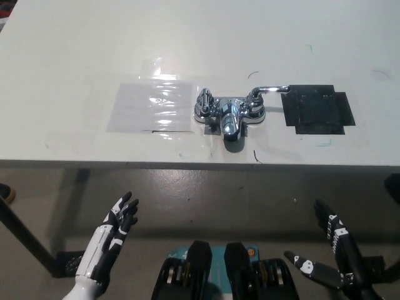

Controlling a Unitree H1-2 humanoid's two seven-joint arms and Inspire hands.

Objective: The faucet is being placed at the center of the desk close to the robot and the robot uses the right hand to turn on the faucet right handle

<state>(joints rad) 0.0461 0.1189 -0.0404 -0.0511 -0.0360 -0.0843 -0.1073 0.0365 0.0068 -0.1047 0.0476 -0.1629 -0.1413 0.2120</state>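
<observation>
A chrome faucet (pixel 229 112) stands on the white desk (pixel 200 37), near its front edge at the middle. Its right handle (pixel 270 90) is a thin lever pointing right, toward a black patch. Its left handle (pixel 204 103) is a rounded knob. My black right hand (pixel 331 250) hangs open below the desk edge at the lower right, far from the faucet. At the lower left my white left hand (pixel 109 240) rests open, also below the desk.
A clear shiny sheet (pixel 153 106) is taped flat left of the faucet. A black taped patch (pixel 317 108) lies right of it. The desk's front edge (pixel 200 164) runs across the middle, with grey floor below.
</observation>
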